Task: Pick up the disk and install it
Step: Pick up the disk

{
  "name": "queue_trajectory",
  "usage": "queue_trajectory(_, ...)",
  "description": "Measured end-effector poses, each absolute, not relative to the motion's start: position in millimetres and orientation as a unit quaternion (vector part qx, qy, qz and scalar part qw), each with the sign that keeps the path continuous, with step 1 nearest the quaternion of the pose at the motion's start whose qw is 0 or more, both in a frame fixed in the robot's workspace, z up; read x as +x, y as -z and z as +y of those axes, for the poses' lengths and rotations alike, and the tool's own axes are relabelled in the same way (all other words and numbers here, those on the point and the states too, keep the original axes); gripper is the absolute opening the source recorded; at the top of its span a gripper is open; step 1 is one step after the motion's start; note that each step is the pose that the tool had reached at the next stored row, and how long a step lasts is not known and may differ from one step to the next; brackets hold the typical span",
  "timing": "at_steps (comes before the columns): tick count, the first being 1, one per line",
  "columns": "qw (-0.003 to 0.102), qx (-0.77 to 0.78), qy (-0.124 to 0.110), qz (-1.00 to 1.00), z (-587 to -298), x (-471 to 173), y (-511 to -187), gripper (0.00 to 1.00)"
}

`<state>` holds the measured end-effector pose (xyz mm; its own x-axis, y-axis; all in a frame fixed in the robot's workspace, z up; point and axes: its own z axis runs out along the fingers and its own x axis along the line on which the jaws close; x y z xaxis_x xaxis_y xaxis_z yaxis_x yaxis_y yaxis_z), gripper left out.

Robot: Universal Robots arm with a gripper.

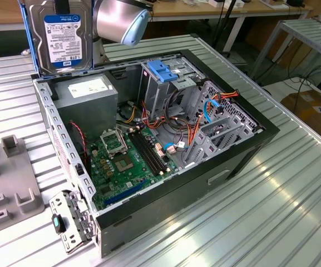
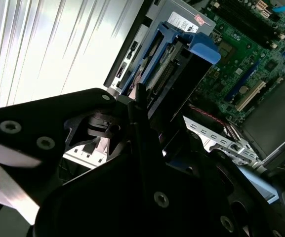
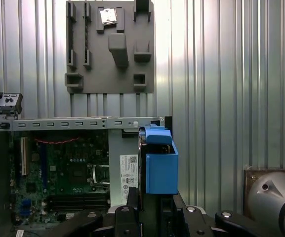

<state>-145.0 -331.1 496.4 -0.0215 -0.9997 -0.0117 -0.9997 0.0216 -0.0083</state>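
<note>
Silver disk [image 1: 60, 36] upright, clamped in end effector [image 3: 152, 202], arm [image 1: 121, 19] poised high over open computer case [image 1: 243, 156] corner

The disk [image 1: 58, 36] (silver, blue-banded white label, blue frame edges) hangs upright above a corner of the computer case [image 1: 166, 214].

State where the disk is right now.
In the exterior view the disk hangs upright at the upper left, gripped by the pincer, above the grey power supply box inside the open computer case.

Ribbed metal table [image 1: 271, 211] w/ open PC case [image 1: 166, 203] & grey fixture plate [image 1: 7, 194] on it.
</note>
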Motion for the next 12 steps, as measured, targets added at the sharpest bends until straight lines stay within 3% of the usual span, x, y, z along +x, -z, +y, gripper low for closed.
queue_trajectory(12,0.007,-0.699,-0.001,0.715,-331.1,-127.0,-496.4,0.35)
